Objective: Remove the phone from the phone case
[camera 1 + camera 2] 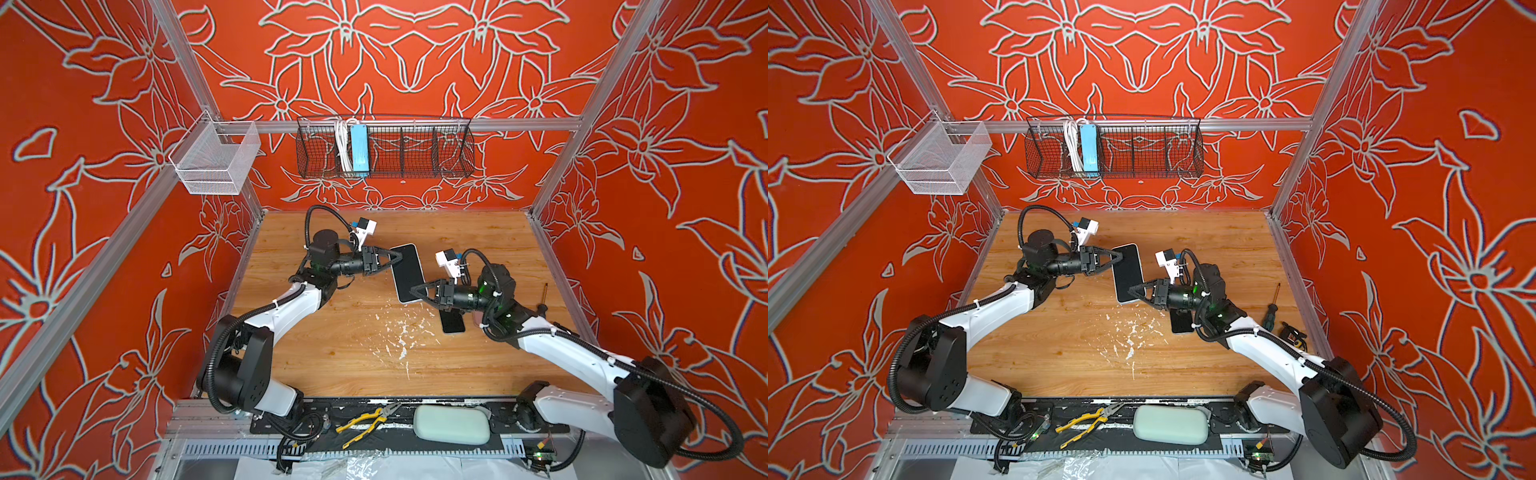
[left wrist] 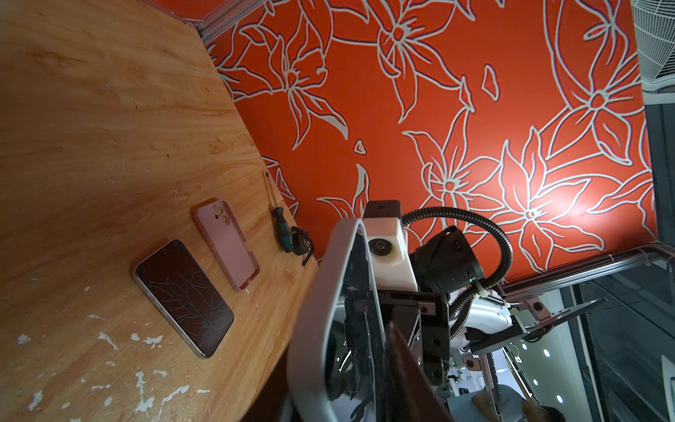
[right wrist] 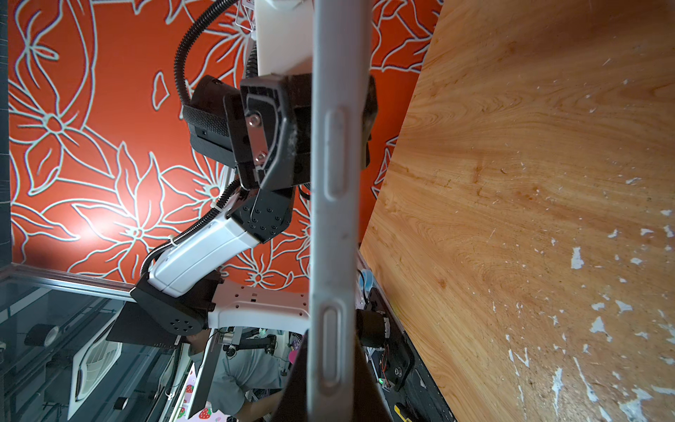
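1. A wooden tabletop (image 1: 353, 357), flecked with chipped white patches towards the front, forms the floor of a cell. Its walls are red with pale flower outlines, framed by aluminium bars.
2. On the rear bar hangs a black wire basket (image 1: 384, 149), and on the left side bar a white mesh basket (image 1: 216, 162). The front rail carries yellow-handled pliers (image 1: 368, 419) and a pale pad (image 1: 451, 424).
3. The phone (image 1: 407, 270), dark screen up, sits in a light grey phone case (image 3: 339, 219). It is held clear of the tabletop, spanning the gap between the two sets of fingers.
4. The left fingers (image 1: 397, 257) straddle the cased phone's far corner, one over the screen and one under the case. The gap is narrow, but whether they actually press cannot be told.
5. The right fingers (image 1: 417, 288) are clamped tight on the phone case at the diagonally opposite, near corner.
6. Behind the right fingers, beneath that arm, a second handset (image 2: 182, 297) lies flat on the tabletop. A pink case (image 2: 226, 243) lies just beside it, and a screwdriver (image 2: 281, 226) lies further out, near the side wall.
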`<action>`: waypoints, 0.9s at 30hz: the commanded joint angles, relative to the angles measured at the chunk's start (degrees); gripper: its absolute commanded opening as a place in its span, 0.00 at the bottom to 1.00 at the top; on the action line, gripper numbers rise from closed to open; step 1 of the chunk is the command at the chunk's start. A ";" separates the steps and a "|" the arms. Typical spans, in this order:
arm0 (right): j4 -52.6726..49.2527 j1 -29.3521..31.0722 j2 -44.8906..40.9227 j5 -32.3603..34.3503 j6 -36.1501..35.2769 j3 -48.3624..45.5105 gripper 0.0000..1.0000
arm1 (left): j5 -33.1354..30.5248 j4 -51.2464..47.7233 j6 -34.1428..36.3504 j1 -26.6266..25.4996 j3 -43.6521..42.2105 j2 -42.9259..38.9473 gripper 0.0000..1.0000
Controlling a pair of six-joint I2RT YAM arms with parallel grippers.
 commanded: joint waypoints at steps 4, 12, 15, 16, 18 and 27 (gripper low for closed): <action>4.26 0.53 0.21 -1.71 0.95 1.20 0.01 | -0.41 2.46 -0.13 -0.47 0.37 -0.39 0.30; 4.63 0.68 0.75 -1.75 0.69 1.11 0.01 | -1.24 2.79 -0.76 -0.98 1.23 0.23 0.23; 5.36 0.76 1.29 -2.04 1.03 1.00 0.01 | -2.20 3.90 -1.70 -1.21 1.00 0.51 0.14; 5.52 0.75 1.45 -2.20 1.21 0.97 0.01 | -2.41 4.08 -1.84 -1.30 1.02 0.52 0.12; 5.63 0.78 1.71 -2.68 1.31 1.32 0.01 | -3.21 4.13 -2.05 -1.65 1.04 0.42 0.10; 2.80 0.76 1.51 -3.44 -0.12 2.65 0.09 | -10.70 4.15 -3.94 -2.85 -0.50 -2.11 0.00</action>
